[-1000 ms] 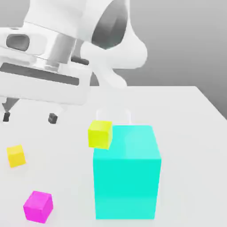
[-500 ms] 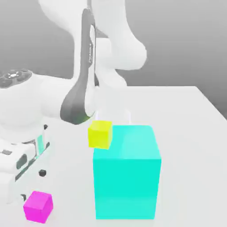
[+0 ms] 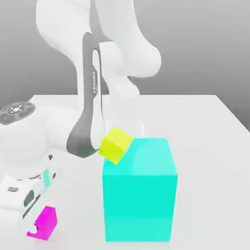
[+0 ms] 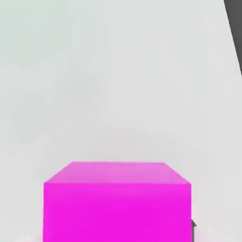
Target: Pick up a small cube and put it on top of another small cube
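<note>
Low at the exterior view's left, the gripper [image 3: 35,228] pinches the magenta cube [image 3: 45,223] between its fingers on the white table [image 3: 205,127]. A tilted yellow cube [image 3: 116,145] leans against the big cyan block [image 3: 139,190].

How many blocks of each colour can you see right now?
Pink blocks: 1, small
Yellow blocks: 1, small and tilted
Turquoise blocks: 1, big
Total: 3 blocks
</note>
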Action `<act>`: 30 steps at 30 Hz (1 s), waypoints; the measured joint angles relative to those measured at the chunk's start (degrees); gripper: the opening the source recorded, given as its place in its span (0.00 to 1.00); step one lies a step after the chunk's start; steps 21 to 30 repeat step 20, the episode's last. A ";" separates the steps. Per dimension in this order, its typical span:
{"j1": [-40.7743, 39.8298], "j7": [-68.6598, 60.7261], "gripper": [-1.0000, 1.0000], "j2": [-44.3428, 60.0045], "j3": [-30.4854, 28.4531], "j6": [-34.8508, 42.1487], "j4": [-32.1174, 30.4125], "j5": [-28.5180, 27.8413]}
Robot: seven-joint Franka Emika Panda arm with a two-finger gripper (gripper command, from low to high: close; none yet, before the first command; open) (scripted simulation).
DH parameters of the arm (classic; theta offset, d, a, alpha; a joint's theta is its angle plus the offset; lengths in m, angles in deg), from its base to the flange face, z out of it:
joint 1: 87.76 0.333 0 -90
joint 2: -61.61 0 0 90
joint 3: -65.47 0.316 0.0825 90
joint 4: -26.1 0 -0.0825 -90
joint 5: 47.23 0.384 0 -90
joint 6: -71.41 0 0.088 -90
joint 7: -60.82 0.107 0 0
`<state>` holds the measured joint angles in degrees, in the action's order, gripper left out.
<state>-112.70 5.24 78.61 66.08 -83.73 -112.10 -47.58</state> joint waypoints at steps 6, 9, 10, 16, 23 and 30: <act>-0.93 1.29 0.00 2.33 -1.07 8.18 10.37 0.48; -1.70 2.14 0.00 4.39 -1.88 12.18 16.44 0.95; -2.11 2.47 0.00 5.08 -2.08 13.49 18.47 1.07; -3.66 3.38 1.00 13.19 -2.92 12.72 25.82 2.26; -3.66 3.38 1.00 13.19 -2.92 12.73 25.82 2.26; -3.66 3.38 1.00 13.19 -2.92 12.73 25.82 2.26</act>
